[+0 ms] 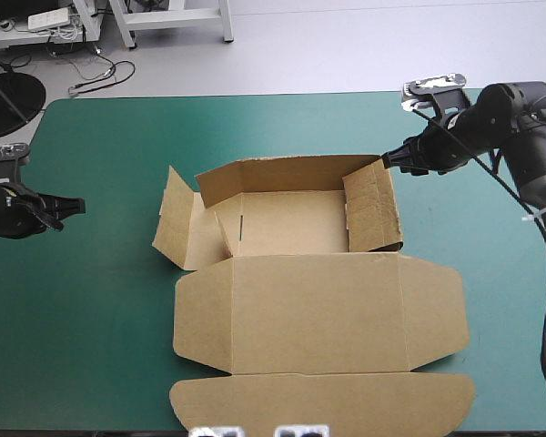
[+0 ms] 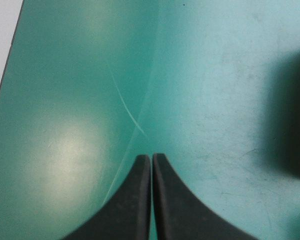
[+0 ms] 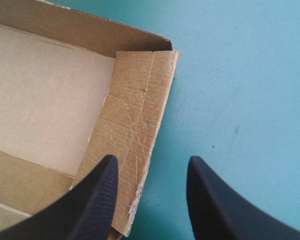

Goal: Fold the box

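Wide right pincer (image 3: 150, 165) at the right wall (image 3: 135, 125) of the box (image 1: 318, 309); left pincer (image 2: 151, 157) closed, aside.
A misplaced finger could push this wall outward.

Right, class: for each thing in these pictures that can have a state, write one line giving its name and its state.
box: part folded; far and right walls raised, left wall splayed outward, lid lying flat.
left gripper: shut, holding nothing, over bare teal-green cover, apart from the box.
right gripper: open, at the box's raised right wall.
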`<state>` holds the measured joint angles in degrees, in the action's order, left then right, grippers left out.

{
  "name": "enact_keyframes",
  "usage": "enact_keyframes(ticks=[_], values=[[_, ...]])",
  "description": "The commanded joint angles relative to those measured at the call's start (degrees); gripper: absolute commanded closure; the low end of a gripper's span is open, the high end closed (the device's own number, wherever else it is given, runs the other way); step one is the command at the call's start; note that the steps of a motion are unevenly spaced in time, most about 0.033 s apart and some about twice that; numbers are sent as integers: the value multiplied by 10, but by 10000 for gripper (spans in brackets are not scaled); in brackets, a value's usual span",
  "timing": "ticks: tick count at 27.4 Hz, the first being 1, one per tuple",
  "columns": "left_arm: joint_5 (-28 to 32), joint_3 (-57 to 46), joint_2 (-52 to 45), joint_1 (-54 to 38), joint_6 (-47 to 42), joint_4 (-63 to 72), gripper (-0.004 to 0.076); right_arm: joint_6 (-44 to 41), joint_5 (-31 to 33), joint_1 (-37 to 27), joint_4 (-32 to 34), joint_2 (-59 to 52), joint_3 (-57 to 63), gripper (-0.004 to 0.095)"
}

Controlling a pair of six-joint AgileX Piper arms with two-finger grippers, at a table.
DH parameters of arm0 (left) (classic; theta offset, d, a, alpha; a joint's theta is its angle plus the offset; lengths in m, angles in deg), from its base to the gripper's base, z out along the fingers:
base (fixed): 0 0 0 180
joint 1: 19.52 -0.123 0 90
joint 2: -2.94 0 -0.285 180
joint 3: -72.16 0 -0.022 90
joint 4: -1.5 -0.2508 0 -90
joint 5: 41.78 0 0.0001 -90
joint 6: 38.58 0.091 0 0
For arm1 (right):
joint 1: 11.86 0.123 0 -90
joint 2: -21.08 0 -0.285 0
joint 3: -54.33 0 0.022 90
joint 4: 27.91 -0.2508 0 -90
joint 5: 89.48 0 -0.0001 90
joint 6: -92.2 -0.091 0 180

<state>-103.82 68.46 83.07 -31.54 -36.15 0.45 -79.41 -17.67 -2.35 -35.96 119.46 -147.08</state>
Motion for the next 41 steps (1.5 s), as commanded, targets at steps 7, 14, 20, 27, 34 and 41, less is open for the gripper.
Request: enact_keyframes(ticks=[7,14,20,27,34,41], values=[[20,14,-13,0,1,10,727,-23,-2,-1,-27,66,-11,490],[25,14,-13,0,1,14,727,-23,-2,-1,-42,142,-11,490],[44,14,-13,0,1,18,727,-12,-2,-1,-77,190,-11,492],[41,14,2,0,21,17,727,14,-2,-1,-126,219,-11,908],[36,20,60,-37,43,49,726,19,-2,-2,-161,189,-11,928],[-59,23,132,-231,275,496,721,55,-2,-75,-295,72,-18,928]])
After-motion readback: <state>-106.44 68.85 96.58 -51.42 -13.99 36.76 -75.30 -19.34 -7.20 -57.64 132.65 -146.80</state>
